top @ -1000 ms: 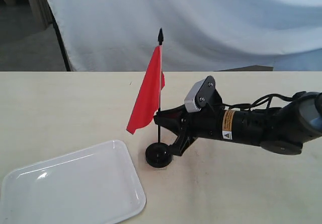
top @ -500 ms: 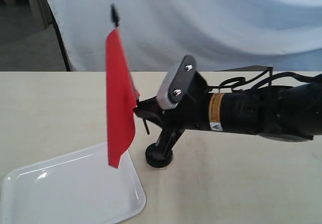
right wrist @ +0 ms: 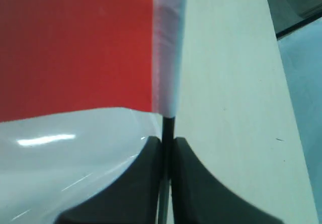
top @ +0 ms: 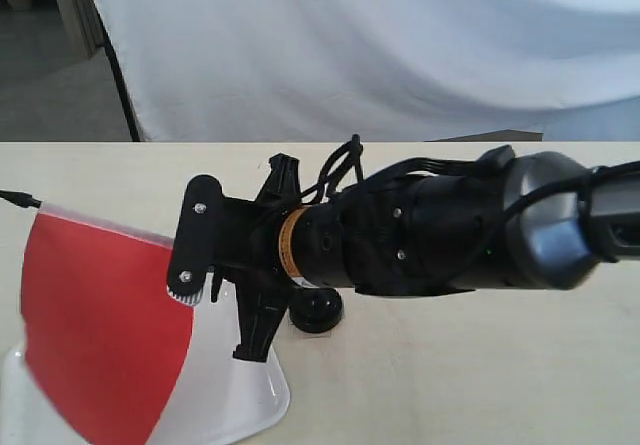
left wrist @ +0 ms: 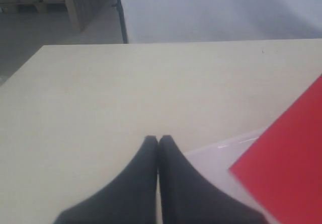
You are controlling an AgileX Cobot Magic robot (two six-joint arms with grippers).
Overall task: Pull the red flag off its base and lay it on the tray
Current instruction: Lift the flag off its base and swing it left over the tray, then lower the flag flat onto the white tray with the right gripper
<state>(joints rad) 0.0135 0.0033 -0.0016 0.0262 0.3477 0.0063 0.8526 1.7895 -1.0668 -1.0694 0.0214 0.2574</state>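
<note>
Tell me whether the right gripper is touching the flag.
Touching. In the right wrist view the right gripper is closed on the thin black stick of the flag, with no gap on either side.

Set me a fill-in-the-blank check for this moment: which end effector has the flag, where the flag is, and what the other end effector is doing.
1. The ____ end effector is shut on the red flag by its black stick.
2. The stick is ____ of the base, which sits on the table.
3. The red cloth hangs over the ____ tray.
4. The left end effector is shut and holds ____.
Missing words: right; out; white; nothing.
</note>
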